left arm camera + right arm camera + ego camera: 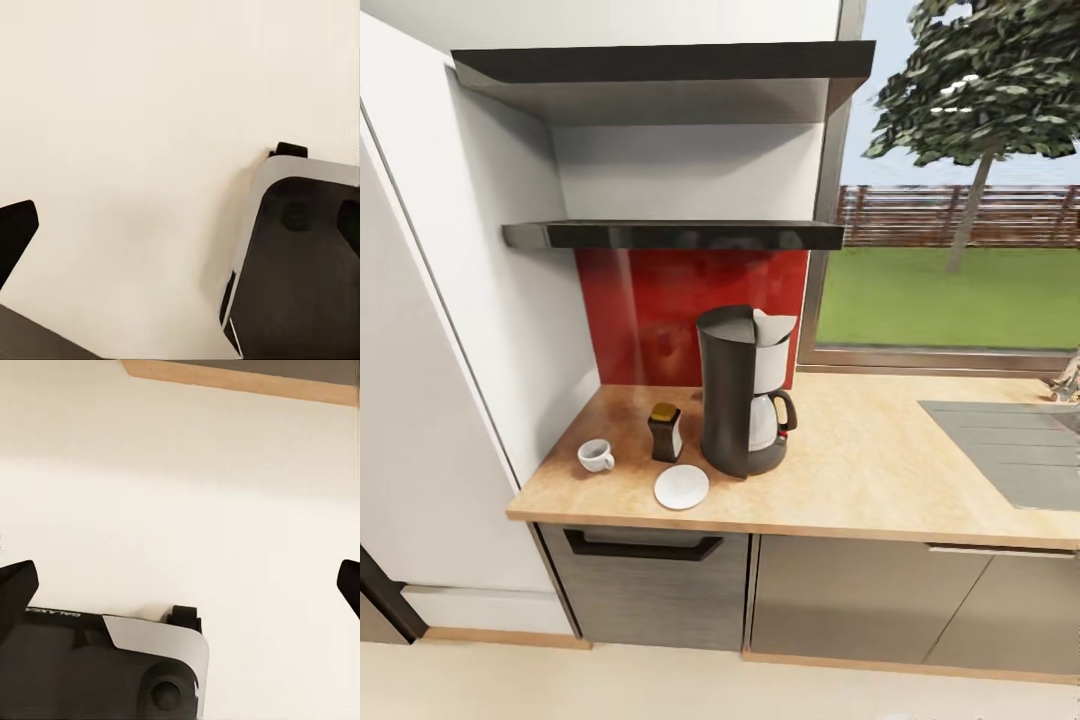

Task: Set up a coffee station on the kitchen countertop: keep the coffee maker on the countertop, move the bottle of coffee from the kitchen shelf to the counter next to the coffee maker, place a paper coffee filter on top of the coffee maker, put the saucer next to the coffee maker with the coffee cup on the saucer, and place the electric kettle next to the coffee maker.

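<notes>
Nearest in the head view, the pale floor meets the grey base cabinets, which carry the light wooden countertop. Close to its front edge lies the round white saucer; the small white coffee cup stands apart from it to the left, directly on the wood. Behind the saucer stands the dark coffee bottle with a gold cap, just beside the tall black coffee maker, whose top holds a white paper filter. Farther back are the red backsplash and two dark wall shelves. Both wrist views look down at floor: right gripper fingertips sit wide apart, empty — left gripper shows both fingertips, also wide apart.
</notes>
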Controlling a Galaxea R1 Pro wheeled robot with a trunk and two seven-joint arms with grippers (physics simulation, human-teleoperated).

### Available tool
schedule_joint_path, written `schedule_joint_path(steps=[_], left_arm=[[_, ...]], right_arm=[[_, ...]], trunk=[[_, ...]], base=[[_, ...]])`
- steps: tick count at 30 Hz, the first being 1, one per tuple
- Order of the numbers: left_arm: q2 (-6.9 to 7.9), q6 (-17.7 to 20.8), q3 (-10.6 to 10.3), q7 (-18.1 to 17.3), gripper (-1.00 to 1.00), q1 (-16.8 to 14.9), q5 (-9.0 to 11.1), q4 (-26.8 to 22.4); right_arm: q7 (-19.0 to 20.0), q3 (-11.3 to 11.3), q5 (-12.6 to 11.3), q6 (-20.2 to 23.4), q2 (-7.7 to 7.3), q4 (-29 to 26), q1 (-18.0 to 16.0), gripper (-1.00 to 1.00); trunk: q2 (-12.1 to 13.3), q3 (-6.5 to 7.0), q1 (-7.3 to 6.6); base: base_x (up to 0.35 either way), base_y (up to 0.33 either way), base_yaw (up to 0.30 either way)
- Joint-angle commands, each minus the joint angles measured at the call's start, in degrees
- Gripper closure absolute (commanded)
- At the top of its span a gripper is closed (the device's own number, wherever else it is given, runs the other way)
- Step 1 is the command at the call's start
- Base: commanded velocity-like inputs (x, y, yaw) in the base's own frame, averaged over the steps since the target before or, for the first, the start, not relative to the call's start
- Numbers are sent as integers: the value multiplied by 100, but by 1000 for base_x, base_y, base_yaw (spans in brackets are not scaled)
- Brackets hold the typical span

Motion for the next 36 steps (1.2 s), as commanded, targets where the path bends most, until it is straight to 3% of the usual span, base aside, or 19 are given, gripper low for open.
schedule_joint_path(steps=[1, 5, 11, 23, 30, 32, 33, 36], left_arm=[[3, -11, -49, -11, -100, -5, 36, -3], [49, -46, -31, -79, -100, -6, -99, 5], [90, -74, 8, -92, -100, 8, -101, 40], [33, -76, 32, -101, -100, 13, -103, 239], [96, 3, 32, -96, -100, 13, -135, 283], [78, 19, 12, -99, -100, 13, -151, 332], [89, 25, 5, -66, -100, 13, -157, 410], [103, -15, 8, -39, -100, 13, -146, 551]], right_arm=[[18, -14, 44, 1, -6, -2, -4, -100], [21, -29, 37, 1, -19, -7, -4, -100], [21, -26, 40, 1, -16, 5, -4, -100], [7, -33, 48, -1, -63, 311, -4, -100], [14, -21, 54, 4, -80, 343, -4, -100], [32, -20, 57, 7, -250, 339, -4, -100], [58, -17, 46, 3, -474, 341, -4, -100], [69, -8, 47, 3, -543, 350, -4, -100]], trunk=[[-12, -13, 3], [-12, -13, 3], [-12, -13, 3], [-12, -40, 3], [-12, -65, 3], [-12, -71, 3], [-12, -72, 3], [-12, -74, 3]], base=[[0, 0, -158], [0, 0, -224], [0, 0, -259], [0, 0, -268], [0, 0, -266], [0, 0, -269], [0, 0, -277], [2, -2, -280]])
